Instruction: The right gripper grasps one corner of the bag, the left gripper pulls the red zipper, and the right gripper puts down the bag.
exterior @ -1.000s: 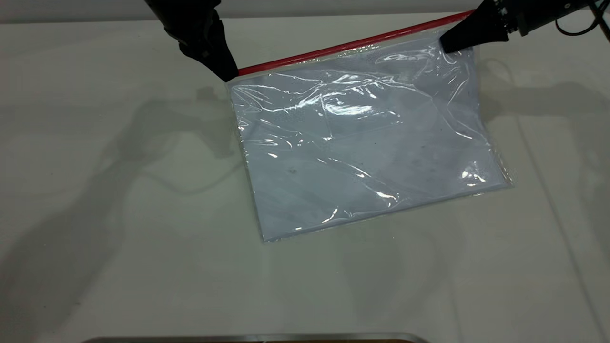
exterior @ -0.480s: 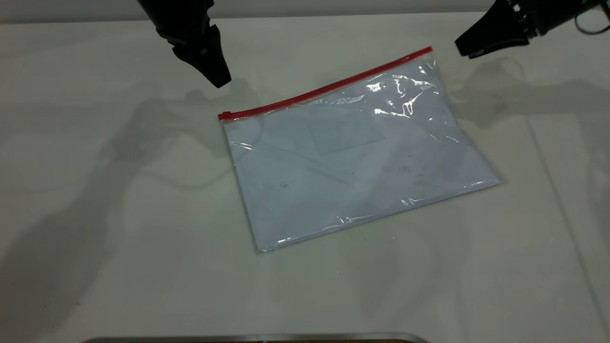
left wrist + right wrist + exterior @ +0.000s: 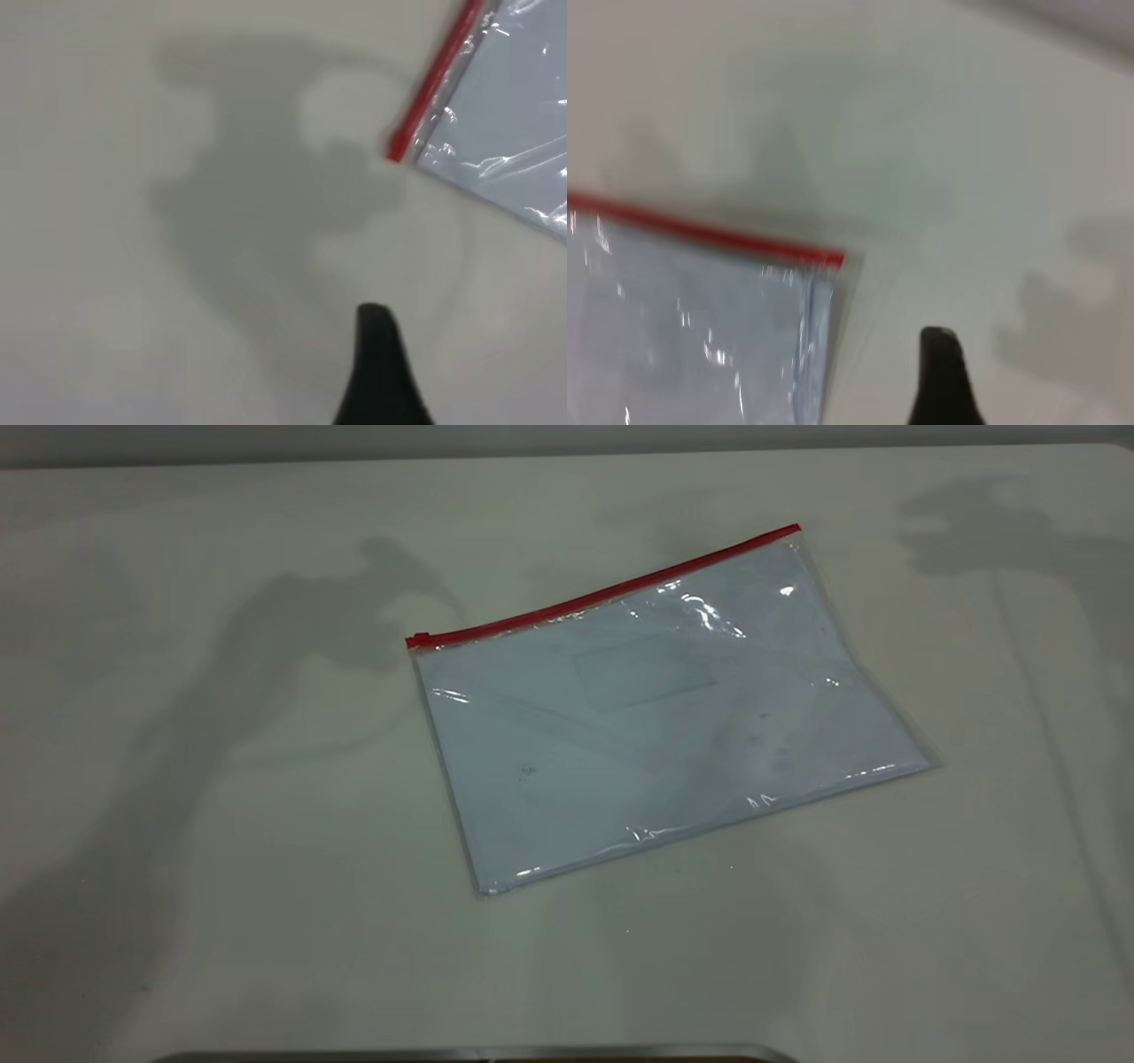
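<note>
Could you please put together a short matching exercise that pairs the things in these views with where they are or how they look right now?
Things:
1. the bag
2. the red zipper
3. the left gripper
4. the right gripper

States:
A. thin strip along the bag's far edge in the exterior view, slider tab at its left end
B. above bare table, off the bag's corner where the slider tab sits
C. lying flat on the table, held by nothing
D. above bare table, off the zipper's plain end

Pairs: 1-C, 2-A, 3-B, 4-D
</note>
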You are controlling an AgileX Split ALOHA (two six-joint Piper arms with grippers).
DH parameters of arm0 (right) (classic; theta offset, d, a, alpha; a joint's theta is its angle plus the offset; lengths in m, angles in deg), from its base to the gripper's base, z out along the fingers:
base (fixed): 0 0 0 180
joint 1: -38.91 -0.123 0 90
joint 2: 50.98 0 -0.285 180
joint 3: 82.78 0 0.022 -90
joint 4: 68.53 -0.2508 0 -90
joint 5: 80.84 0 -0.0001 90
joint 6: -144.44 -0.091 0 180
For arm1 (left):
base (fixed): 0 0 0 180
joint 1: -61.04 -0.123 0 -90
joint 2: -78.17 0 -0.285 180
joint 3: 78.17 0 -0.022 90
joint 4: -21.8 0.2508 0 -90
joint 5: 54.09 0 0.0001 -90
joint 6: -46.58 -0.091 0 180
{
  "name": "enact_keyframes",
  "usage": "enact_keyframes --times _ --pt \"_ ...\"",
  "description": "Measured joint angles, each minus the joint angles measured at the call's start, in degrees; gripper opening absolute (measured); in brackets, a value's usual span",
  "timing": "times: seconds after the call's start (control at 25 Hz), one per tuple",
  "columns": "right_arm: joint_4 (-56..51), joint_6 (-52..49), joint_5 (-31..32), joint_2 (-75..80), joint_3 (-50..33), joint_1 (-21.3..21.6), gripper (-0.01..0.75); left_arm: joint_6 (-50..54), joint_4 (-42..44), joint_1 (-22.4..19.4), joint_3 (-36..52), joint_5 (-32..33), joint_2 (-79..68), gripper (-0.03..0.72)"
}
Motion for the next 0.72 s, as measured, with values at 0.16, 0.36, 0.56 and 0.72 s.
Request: enact_keyframes --times 0.16,0.36,0.56,0.72 --pt "1.02 -5.4 0.71 -9.22 0.98 -0.06 0.461 10.15 2.75 0.0 -2.6 0.0 5.9 0.559" --pt "4.48 -12.14 0.76 -22.46 0.98 -0.63 0.369 17.63 3.39 0.0 -2.6 0.0 15.63 0.542" --pt "6.5 -17.22 0.76 -36.9 -3.25 -0.57 0.333 21.45 5.79 0.0 4.19 0.0 28.81 0.541" --pt "4.55 -17.97 0.76 -51.59 -14.84 -0.57 0.33 21.97 7.16 0.0 15.08 0.0 39.65 0.541"
